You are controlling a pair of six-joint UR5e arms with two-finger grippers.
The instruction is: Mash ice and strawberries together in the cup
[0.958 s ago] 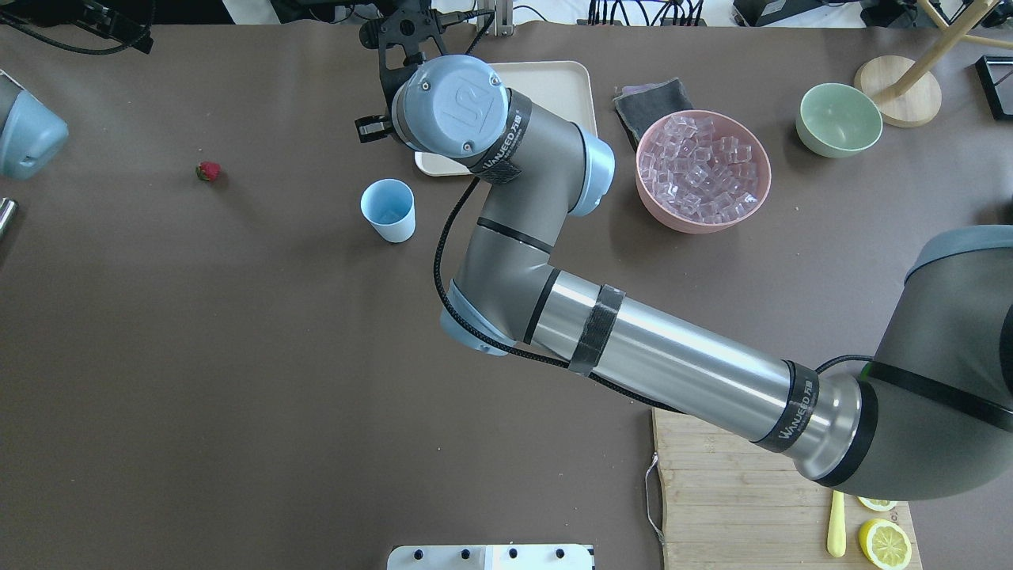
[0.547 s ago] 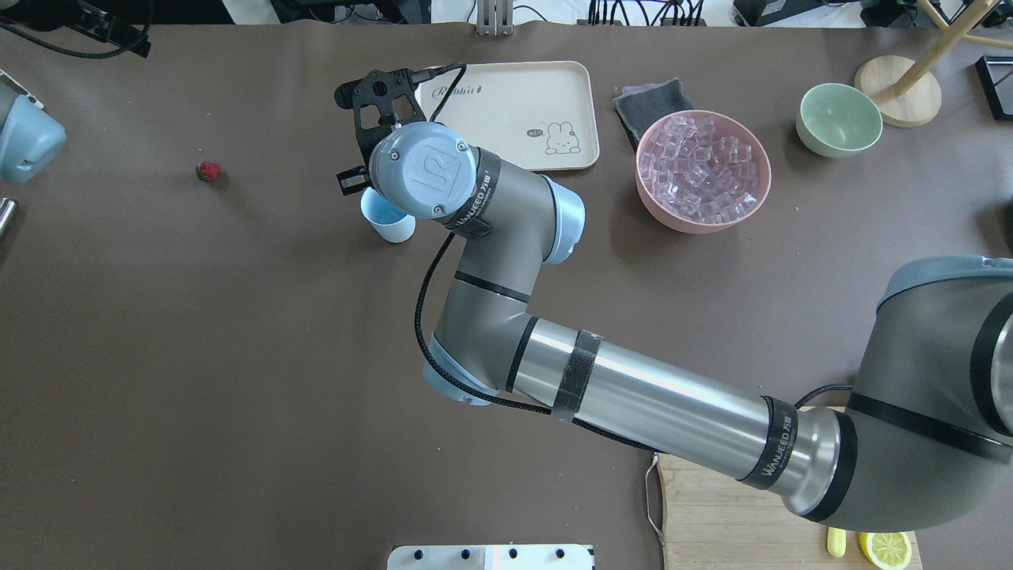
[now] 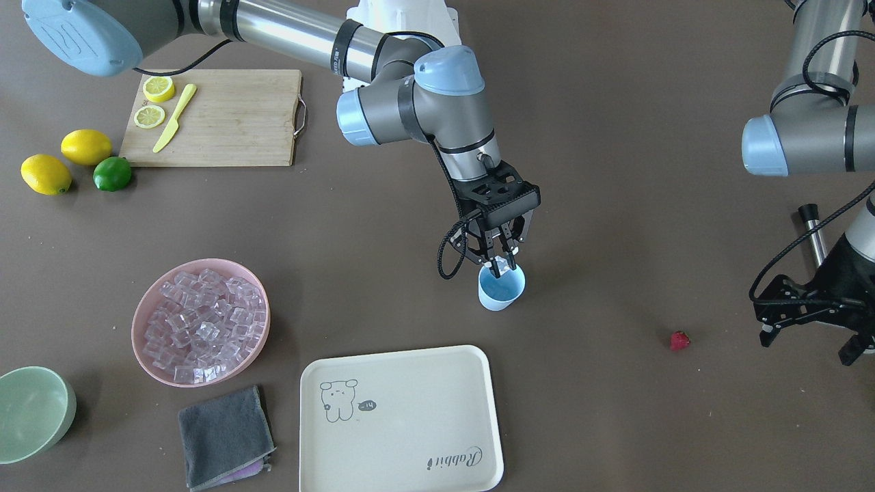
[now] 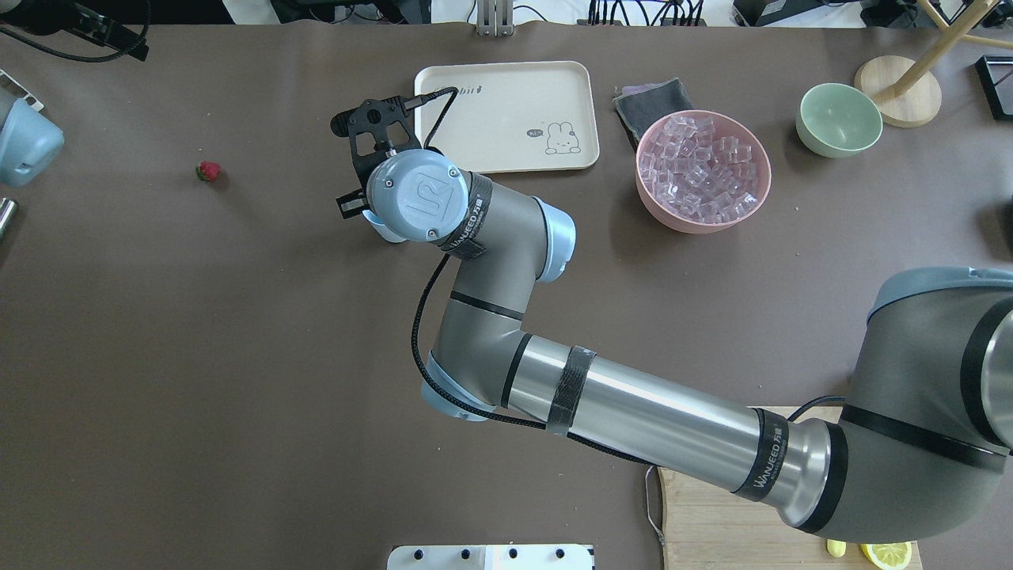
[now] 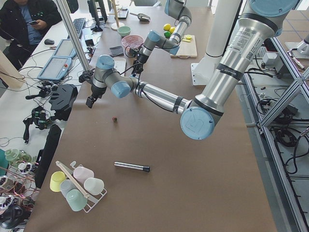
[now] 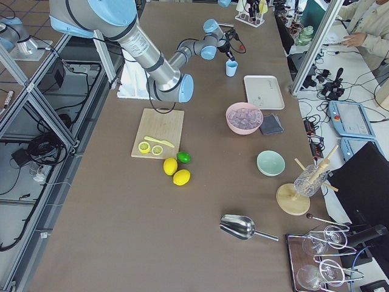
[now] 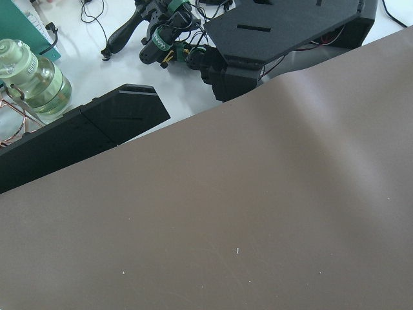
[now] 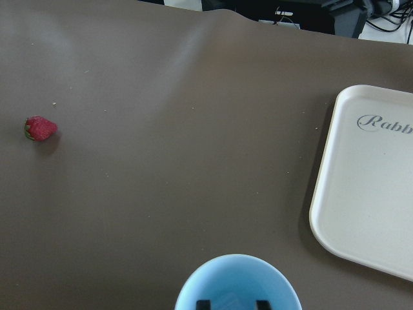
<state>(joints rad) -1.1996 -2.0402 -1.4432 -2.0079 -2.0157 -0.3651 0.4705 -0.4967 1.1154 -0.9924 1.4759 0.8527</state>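
The pale-blue cup (image 3: pixel 502 292) stands mid-table; in the overhead view (image 4: pixel 381 232) the right wrist hides most of it. My right gripper (image 3: pixel 500 262) hangs just above the cup's rim, shut on a clear ice cube (image 3: pixel 501 269). In the right wrist view its fingertips (image 8: pixel 203 303) sit over the cup's mouth (image 8: pixel 237 278). More ice (image 3: pixel 203 326) fills the pink bowl (image 3: pixel 136 316). One red strawberry (image 3: pixel 679 339) lies on the table, also in the overhead view (image 4: pixel 208 171). My left gripper (image 3: pixel 811 336) is open and empty, high above the table, well away from the strawberry.
A cream tray (image 3: pixel 410 424) lies in front of the cup. A grey cloth (image 3: pixel 224 437) and a green bowl (image 3: pixel 31 413) sit near the pink bowl. A cutting board (image 3: pixel 225 116) holds lemon slices and a knife. A metal rod (image 3: pixel 813 236) lies by the left arm.
My right arm has swung from over the tray's corner to above the cup, and its wrist now covers the cup in the overhead view. The strawberry has not moved.
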